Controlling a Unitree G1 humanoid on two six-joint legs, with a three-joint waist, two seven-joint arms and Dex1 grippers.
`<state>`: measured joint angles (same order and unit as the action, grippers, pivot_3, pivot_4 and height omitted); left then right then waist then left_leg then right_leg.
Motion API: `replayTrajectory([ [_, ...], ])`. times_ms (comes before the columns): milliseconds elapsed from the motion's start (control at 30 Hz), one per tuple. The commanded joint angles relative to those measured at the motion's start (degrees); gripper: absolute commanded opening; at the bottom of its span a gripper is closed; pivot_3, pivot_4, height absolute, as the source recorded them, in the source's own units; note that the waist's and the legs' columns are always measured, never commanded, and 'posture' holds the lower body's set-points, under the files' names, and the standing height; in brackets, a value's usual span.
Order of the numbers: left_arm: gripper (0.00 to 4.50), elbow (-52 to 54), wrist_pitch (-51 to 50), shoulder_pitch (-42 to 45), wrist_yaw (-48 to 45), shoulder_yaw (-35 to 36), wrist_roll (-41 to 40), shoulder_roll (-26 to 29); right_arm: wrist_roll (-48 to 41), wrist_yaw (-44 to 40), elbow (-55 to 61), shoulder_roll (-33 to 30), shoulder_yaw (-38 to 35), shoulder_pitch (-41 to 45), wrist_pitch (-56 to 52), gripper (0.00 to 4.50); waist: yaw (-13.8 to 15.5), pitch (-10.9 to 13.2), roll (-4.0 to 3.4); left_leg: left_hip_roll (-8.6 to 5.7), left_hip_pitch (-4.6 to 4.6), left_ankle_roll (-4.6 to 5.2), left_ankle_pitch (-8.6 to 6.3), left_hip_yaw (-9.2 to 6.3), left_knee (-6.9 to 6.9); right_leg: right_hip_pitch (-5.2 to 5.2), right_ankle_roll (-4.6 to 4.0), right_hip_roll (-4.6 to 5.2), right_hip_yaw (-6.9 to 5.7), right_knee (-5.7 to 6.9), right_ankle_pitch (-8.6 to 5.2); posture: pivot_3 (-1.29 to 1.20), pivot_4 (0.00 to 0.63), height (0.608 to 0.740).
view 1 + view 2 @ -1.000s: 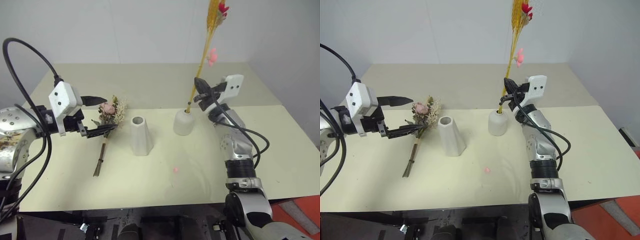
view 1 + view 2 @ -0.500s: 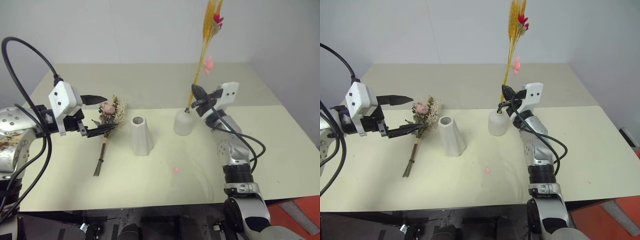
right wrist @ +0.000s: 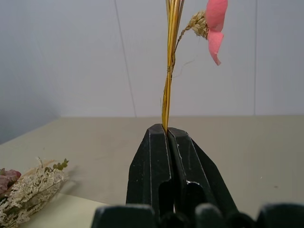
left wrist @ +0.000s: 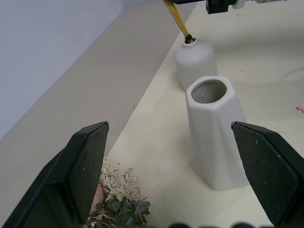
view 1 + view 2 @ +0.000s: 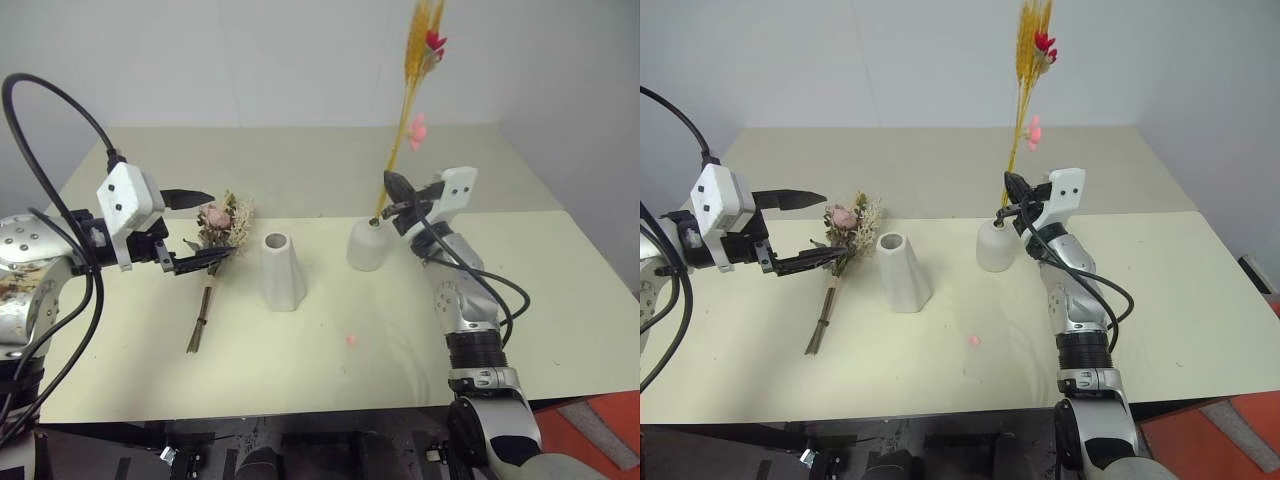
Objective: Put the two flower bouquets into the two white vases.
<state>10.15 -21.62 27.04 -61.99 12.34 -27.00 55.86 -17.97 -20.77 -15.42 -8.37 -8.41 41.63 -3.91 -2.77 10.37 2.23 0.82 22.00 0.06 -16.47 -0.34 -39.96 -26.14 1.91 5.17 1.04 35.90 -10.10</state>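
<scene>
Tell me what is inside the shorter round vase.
The yellow stalk stands in the hole at the top of the shorter round vase, with the right gripper shut on it just above. The stalk's lower end is hidden inside the vase.

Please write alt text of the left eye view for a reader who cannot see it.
The right hand is shut on a thin yellow stalk whose lower end stands in the short round vase. The left hand is open well above a bushy bunch lying on the table, beside the empty tall vase.

Tall vase [image 5: 283, 270] beside bushy bunch [image 5: 215, 245]
</scene>
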Motion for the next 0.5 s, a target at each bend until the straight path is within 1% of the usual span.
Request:
replayTrajectory([
  [33, 4.5, 0.09, 0.88, 1.07, 0.38, 0.5, 0.29, 0.12, 0.56, 0.41, 0.91, 0.16, -0.06, -0.12, 2.19, 0.03, -0.01, 0.0, 0.0, 0.0, 0.0, 0.0, 0.0, 0.0, 0.0, 0.0, 0.0, 0.0, 0.0, 0.0, 0.0, 0.0, 0.15, 0.74],
  [500, 4.5, 0.48, 0.73, 0.51, 0.62, 0.7, 0.22, 0.13, 1.72, 0.44, -0.96, 0.91, 0.0, -0.62, 3.6, 0.03, -0.02, 0.0, 0.0, 0.0, -0.01, 0.0, 0.0, 0.0, 0.0, 0.0, 0.0, 0.0, 0.0, 0.01, 0.0, 0.0, 0.15, 0.74],
])
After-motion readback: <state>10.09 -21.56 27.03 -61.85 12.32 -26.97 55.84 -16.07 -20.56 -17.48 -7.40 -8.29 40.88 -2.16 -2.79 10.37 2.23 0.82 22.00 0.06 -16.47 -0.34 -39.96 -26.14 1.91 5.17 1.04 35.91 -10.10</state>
